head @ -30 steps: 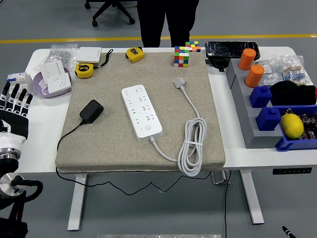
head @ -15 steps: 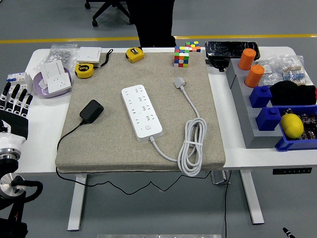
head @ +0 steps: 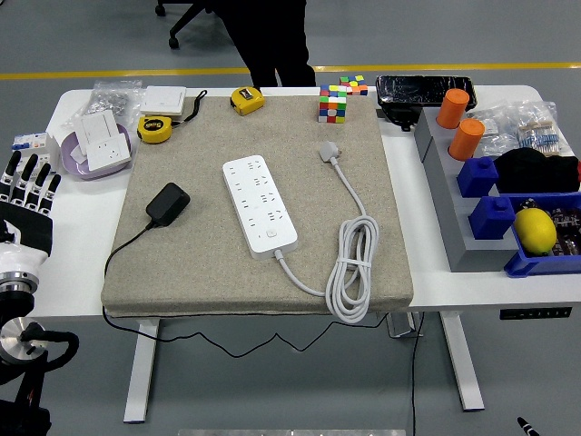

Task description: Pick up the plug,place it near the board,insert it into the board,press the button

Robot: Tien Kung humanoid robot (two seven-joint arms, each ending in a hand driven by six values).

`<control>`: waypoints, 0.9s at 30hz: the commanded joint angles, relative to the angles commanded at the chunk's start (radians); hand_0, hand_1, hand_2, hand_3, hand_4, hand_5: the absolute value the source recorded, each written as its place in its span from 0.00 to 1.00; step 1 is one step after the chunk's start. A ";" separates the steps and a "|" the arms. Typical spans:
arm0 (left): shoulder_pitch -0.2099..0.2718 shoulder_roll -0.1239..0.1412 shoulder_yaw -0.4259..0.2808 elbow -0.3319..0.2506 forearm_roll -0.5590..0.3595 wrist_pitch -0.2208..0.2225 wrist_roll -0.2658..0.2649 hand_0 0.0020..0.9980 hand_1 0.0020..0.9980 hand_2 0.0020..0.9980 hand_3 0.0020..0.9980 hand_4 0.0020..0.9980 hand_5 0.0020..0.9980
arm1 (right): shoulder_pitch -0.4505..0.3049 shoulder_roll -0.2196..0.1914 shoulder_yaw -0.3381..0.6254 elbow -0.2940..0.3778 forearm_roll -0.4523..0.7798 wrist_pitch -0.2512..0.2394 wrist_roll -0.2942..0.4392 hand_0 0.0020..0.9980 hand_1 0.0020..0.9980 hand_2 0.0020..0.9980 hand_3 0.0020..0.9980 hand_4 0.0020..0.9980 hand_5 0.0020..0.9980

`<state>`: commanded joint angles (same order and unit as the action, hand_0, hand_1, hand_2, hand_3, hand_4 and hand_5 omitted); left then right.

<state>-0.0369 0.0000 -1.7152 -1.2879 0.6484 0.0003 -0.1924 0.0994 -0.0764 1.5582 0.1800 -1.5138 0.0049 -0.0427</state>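
Left hand (head: 27, 186), black five-fingered, at the left edge of the white table (head: 73, 263). Fingers straight, side by side, pointing away from the robot. Holds nothing, touches none of the task's things. Right hand out of frame.

Just beyond the fingertips: pale purple round bowl (head: 91, 163) holding two white wall socket plates (head: 102, 145). Further back, clear plastic bag of small parts (head: 116, 93), a third white socket plate (head: 163, 98). Two yellow tape measures (head: 155, 128) (head: 246, 99), the first at the mat's far left corner, the second on its far edge.

Beige fabric mat (head: 200, 254) covers the table's middle. On it: one black plug adapter (head: 168, 203) with thin black cord, left side, well apart from the hand. One white power strip board (head: 260, 205) at centre, lying lengthwise; its thick white cable (head: 352, 263) coiled to the right, ending in a grey plug head (head: 329, 151). Two multicoloured puzzle cubes (head: 333, 104) at the far edge.

Right side: grey stepped rack (head: 445, 182) with two orange cylinders (head: 452, 107) (head: 467, 138), two blue blocks (head: 478, 175) (head: 492, 216). Blue tray (head: 536, 263) with one yellow lemon-like fruit (head: 536, 230). Black tray (head: 422, 91) behind.

Person in dark clothes (head: 272, 36) at the far side.
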 joint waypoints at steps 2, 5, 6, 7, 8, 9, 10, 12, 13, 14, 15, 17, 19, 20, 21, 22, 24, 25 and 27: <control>-0.001 0.000 0.000 0.000 0.001 0.000 0.000 0.84 0.84 0.81 0.82 1.00 1.00 | 0.001 0.000 0.001 0.000 0.000 0.000 0.000 0.82 0.74 0.74 0.77 1.00 1.00; -0.002 0.000 0.000 -0.001 0.002 -0.001 0.001 0.84 0.84 0.81 0.82 1.00 1.00 | 0.002 -0.002 0.002 0.000 0.001 -0.001 0.001 0.82 0.74 0.74 0.77 1.00 1.00; -0.002 0.000 -0.001 -0.001 0.003 -0.001 0.001 0.84 0.84 0.81 0.82 1.00 1.00 | 0.004 -0.003 0.001 0.000 0.002 -0.001 0.001 0.82 0.74 0.74 0.77 1.00 1.00; -0.003 0.000 -0.001 -0.001 0.003 -0.001 0.001 0.84 0.84 0.81 0.82 1.00 1.00 | 0.005 -0.003 0.001 0.000 0.003 -0.001 0.001 0.82 0.74 0.74 0.77 1.00 1.00; -0.003 0.000 -0.002 -0.001 0.004 -0.001 0.001 0.84 0.84 0.81 0.82 1.00 1.00 | 0.005 -0.004 0.001 0.000 0.003 -0.001 0.001 0.82 0.74 0.74 0.77 1.00 1.00; -0.004 0.000 -0.002 -0.002 0.004 -0.001 0.002 0.84 0.84 0.81 0.82 1.00 1.00 | 0.006 -0.003 0.001 0.000 0.004 -0.002 0.002 0.82 0.74 0.74 0.77 1.00 1.00; -0.004 0.000 -0.002 -0.002 0.005 -0.001 0.002 0.84 0.84 0.81 0.82 1.00 1.00 | 0.006 -0.003 0.001 0.000 0.005 -0.002 0.002 0.82 0.74 0.74 0.77 1.00 1.00; -0.002 0.000 -0.003 -0.004 0.006 -0.001 0.001 0.84 0.84 0.81 0.82 1.00 1.00 | 0.003 -0.001 0.004 0.000 0.003 -0.002 0.001 0.82 0.74 0.74 0.77 1.00 1.00; -0.002 0.000 -0.004 -0.004 0.006 -0.001 0.001 0.84 0.84 0.81 0.82 1.00 1.00 | 0.002 0.001 0.004 0.000 0.003 -0.001 0.002 0.82 0.74 0.74 0.77 1.00 1.00; -0.001 0.000 -0.005 -0.004 0.007 -0.001 0.001 0.84 0.84 0.81 0.82 1.00 1.00 | 0.001 0.002 0.003 0.000 0.003 -0.001 0.002 0.82 0.74 0.74 0.77 1.00 1.00; -0.001 0.000 -0.005 -0.004 0.007 -0.001 0.001 0.84 0.84 0.81 0.82 1.00 1.00 | 0.000 0.003 0.003 0.000 0.003 -0.001 0.002 0.82 0.74 0.74 0.77 1.00 1.00; -0.001 0.000 -0.007 -0.004 0.007 -0.002 0.001 0.84 0.84 0.81 0.82 1.00 1.00 | -0.001 0.005 0.003 0.000 0.003 -0.001 0.002 0.82 0.74 0.74 0.77 1.00 1.00; 0.000 0.000 -0.007 -0.004 0.008 -0.002 0.001 0.84 0.84 0.81 0.82 1.00 1.00 | -0.001 0.006 0.003 0.000 0.002 -0.001 0.002 0.82 0.74 0.74 0.77 1.00 1.00; 0.000 0.000 -0.007 -0.004 0.010 -0.002 0.002 0.84 0.84 0.81 0.82 1.00 1.00 | 0.000 0.005 0.003 0.000 0.003 -0.001 0.003 0.82 0.74 0.74 0.77 1.00 1.00; -0.001 0.000 -0.007 -0.004 0.011 -0.002 0.002 0.84 0.84 0.81 0.82 1.00 1.00 | 0.000 0.005 0.003 0.000 0.003 -0.001 0.003 0.82 0.74 0.74 0.77 1.00 1.00; -0.001 0.000 -0.007 -0.005 0.012 -0.002 0.003 0.84 0.84 0.81 0.82 1.00 1.00 | 0.000 0.005 0.002 0.000 0.003 -0.001 0.002 0.82 0.74 0.74 0.77 1.00 1.00; -0.002 0.000 -0.006 -0.006 0.015 -0.002 0.003 0.84 0.84 0.81 0.82 1.00 1.00 | 0.000 0.003 0.003 0.000 0.003 -0.001 0.002 0.82 0.74 0.74 0.77 1.00 1.00; -0.002 0.000 -0.006 -0.006 0.017 -0.002 0.003 0.84 0.84 0.81 0.82 1.00 1.00 | 0.000 0.003 0.003 0.000 0.003 -0.001 0.002 0.82 0.74 0.74 0.77 1.00 1.00; -0.002 0.000 -0.005 -0.007 0.021 -0.001 0.004 0.84 0.84 0.81 0.82 1.00 1.00 | 0.000 0.002 0.004 0.000 0.002 -0.001 0.002 0.82 0.74 0.74 0.77 1.00 1.00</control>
<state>-0.0393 0.0000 -1.7204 -1.2946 0.6696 -0.0012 -0.1883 0.0992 -0.0739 1.5621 0.1800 -1.5121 0.0042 -0.0403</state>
